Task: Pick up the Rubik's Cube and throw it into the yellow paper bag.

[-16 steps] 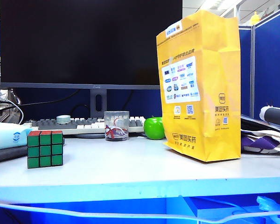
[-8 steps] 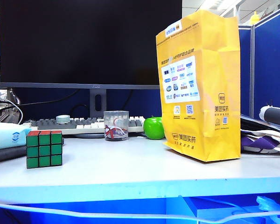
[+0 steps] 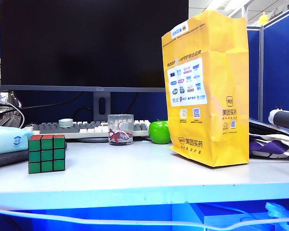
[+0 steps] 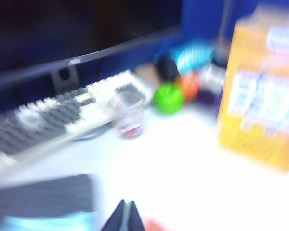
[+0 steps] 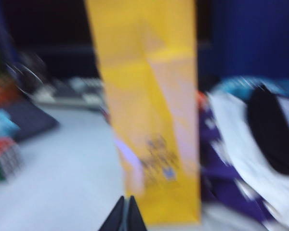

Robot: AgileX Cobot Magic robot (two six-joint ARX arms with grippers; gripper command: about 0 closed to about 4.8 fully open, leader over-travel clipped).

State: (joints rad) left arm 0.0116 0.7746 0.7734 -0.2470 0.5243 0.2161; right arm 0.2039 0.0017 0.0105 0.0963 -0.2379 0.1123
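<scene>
Both hands are seen pressed together and holding nothing: the left hand (image 4: 124,216) over the surface (image 3: 135,173) facing the keyboard, the right hand (image 5: 124,214) facing the yellow paper bag (image 3: 206,91). Neither is seen in the exterior view. Untouched, the Rubik's Cube (image 3: 46,153) sits far left, well apart from the bag. All steps are judged still undone: grasp, carry, drop.

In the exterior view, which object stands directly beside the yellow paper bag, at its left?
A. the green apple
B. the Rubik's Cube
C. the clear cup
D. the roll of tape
A: the green apple sits right at the left edge of the yellow paper bag, while the clear cup is farther left and the Rubik's Cube stands far off near the table's left end.
</scene>
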